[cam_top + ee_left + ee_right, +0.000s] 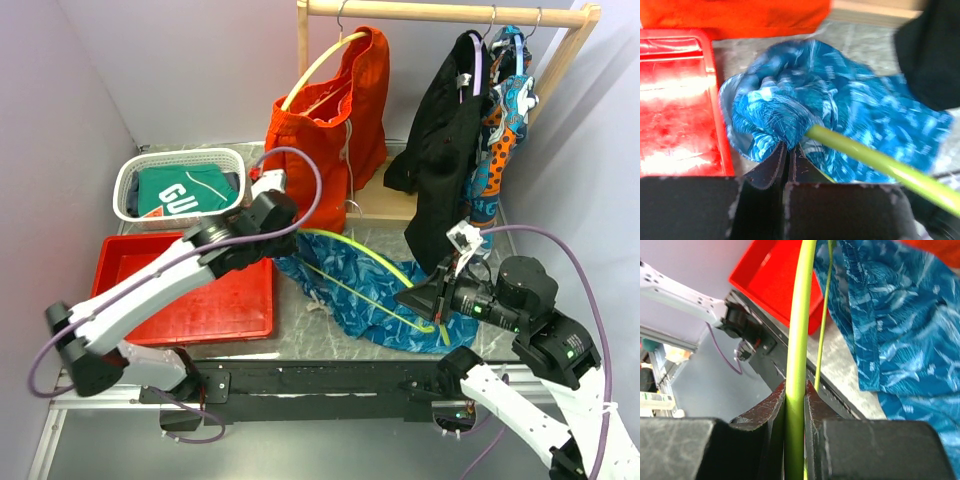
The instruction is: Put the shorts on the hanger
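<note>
- One blue shorts [840,115].
- One green hanger [799,340].
- Three hanging garments: orange [335,120], black [445,150], patterned [500,125].
- One red tray [215,300].
- One white basket [128,180].
- Two arms: left [160,285], right [545,345].

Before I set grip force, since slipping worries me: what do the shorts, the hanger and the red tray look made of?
The shorts: soft thin fabric, matte, bunching into folds. The hanger: probably plastic, a smooth lime-green rod with slight sheen. The red tray: likely hard plastic, glossy, bright glare on its floor.
</note>
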Action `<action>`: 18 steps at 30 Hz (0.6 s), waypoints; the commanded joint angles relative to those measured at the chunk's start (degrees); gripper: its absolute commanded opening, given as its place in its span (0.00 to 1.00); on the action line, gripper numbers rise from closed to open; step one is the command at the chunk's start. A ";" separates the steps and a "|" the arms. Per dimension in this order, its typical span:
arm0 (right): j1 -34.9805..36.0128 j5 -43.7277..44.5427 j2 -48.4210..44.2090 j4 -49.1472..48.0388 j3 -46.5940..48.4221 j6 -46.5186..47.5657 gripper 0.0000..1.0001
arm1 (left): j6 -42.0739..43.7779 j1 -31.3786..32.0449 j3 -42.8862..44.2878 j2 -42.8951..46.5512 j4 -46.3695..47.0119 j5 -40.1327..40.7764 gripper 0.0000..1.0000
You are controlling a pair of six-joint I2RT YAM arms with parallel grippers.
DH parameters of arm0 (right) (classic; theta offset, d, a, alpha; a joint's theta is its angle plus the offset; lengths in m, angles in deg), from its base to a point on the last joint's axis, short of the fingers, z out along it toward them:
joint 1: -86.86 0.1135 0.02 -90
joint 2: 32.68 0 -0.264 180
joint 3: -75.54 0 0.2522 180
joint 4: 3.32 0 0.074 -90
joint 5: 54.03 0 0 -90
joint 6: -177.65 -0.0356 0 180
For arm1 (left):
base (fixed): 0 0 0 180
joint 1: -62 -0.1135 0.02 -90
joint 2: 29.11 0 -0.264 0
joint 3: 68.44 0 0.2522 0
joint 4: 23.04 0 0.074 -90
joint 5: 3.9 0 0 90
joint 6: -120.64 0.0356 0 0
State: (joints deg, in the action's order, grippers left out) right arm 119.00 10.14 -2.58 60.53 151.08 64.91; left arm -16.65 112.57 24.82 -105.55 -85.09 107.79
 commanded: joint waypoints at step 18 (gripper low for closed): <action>28.42 24.77 6.37 -59.18 -28.28 2.62 0.00 | -4.75 11.22 1.91 11.92 -8.31 13.81 0.03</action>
State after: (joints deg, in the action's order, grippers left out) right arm 146.37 29.71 3.24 22.59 128.02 66.24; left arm -21.11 123.34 31.25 -96.81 -95.17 117.76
